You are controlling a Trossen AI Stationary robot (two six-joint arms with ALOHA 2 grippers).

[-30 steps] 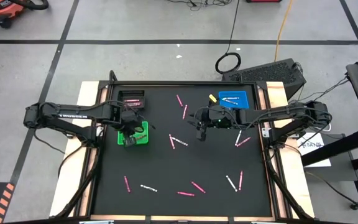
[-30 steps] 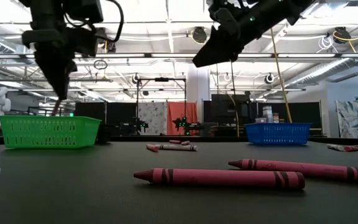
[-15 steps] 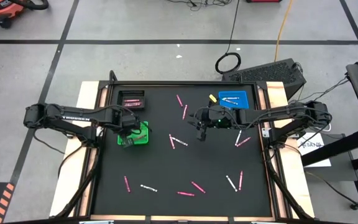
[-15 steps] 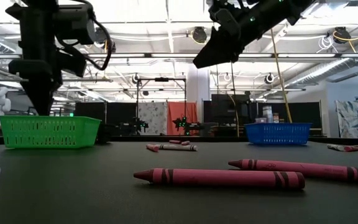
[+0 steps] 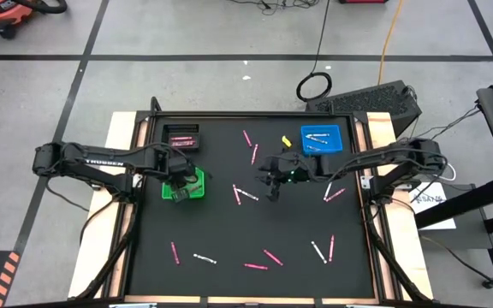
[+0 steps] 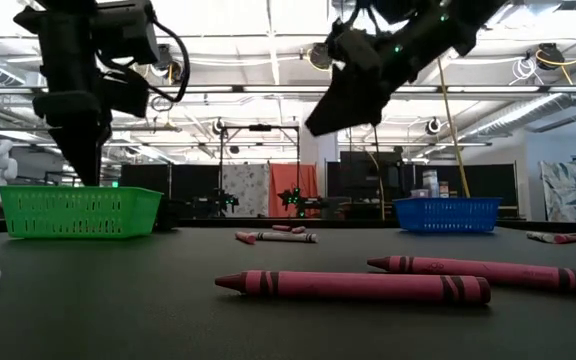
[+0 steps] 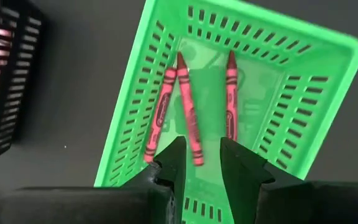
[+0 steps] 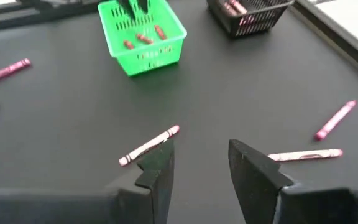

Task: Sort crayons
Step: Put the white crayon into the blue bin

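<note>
Hovering open over the green plastic basket, the left tool has dropped a pink crayon inside; the right tool, open, has shifted toward loose crayons on the tabletop.

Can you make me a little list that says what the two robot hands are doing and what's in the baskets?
left hand: open, over the green basket
green basket contents: three reddish crayons
right hand: open, empty, above the table's middle
nearest loose crayon: on the black table, just beyond the right hand
blue basket: far right corner, at least one crayon inside
black basket: far left corner, pinkish crayons inside
rest of the crayons: scattered on the table
</note>
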